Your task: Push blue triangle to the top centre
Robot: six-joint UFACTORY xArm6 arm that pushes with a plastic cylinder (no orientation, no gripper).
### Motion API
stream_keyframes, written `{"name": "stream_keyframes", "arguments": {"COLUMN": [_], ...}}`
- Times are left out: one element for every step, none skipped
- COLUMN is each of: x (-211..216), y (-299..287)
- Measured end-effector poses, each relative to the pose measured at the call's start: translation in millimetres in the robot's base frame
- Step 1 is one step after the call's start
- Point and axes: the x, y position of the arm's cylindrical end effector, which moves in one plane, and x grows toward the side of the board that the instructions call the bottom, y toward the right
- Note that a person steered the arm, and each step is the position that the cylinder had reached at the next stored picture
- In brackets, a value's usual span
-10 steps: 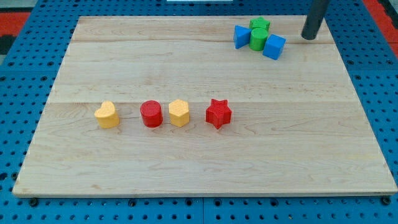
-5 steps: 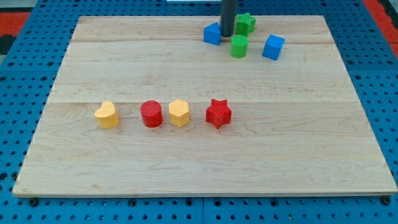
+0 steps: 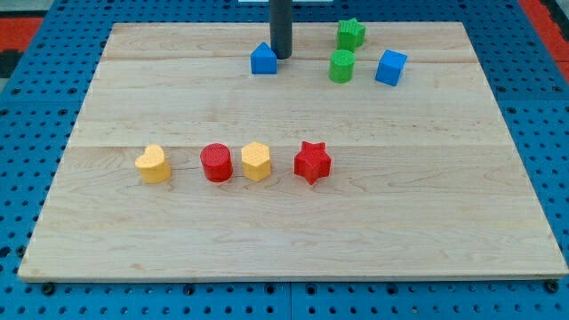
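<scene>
The blue triangle sits near the top of the wooden board, just left of centre. My tip stands right beside it on its right, touching or nearly touching it. The dark rod rises from there out of the view's top.
To the right of the rod are a green star, a green cylinder and a blue cube. In a row across the middle lie a yellow heart, a red cylinder, a yellow hexagon and a red star.
My tip swept from the top right leftwards through the block cluster. It pushed the blue triangle left, away from the green blocks and blue cube, which were nudged apart.
</scene>
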Motion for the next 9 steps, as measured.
{"name": "stream_keyframes", "arguments": {"x": [-17.2, -36.0, -23.1, 1.5, -5.5, -1.0, 8.5, 1.3, -13.0], "y": [-14.7, -19.9, -58.5, -54.4, -38.6, -38.0, -30.4, -17.8, 34.0]}}
